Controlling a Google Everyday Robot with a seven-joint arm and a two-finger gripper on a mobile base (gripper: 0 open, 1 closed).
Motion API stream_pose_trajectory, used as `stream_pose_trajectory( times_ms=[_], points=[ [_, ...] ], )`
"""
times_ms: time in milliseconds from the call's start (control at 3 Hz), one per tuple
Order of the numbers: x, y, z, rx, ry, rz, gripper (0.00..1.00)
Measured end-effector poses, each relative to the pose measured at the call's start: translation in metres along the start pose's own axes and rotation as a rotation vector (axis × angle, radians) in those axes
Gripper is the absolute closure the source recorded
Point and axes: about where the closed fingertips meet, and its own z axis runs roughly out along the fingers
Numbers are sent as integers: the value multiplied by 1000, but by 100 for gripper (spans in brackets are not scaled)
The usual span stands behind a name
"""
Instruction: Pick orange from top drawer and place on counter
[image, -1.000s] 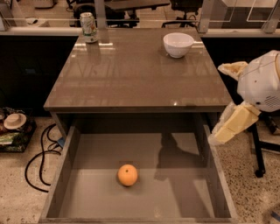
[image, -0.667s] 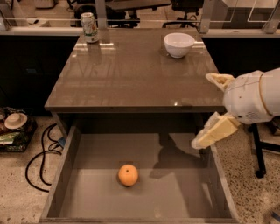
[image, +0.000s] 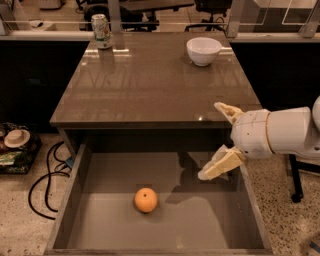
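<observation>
White glossy cylinder arm (image: 290, 132), thin tan seam ring; pincer (image: 208, 140) with two cream wedge fingers (image: 222, 166), over top drawer (image: 75, 200) right side.

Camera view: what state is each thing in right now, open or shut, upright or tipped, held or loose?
top drawer: pulled open, orange inside.
orange: loose on the drawer bottom, not held.
gripper: open, above the drawer's right side, apart from the orange.
white bowl: upright on the counter.
can: upright on the counter's far left corner.
</observation>
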Motion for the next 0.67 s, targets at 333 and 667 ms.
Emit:
stream_pose_trajectory(
  times_ms=[333, 667],
  points=[
    [0, 0, 0, 0, 0, 0, 0],
    [12, 15, 23, -25, -17, 16, 0]
  ],
)
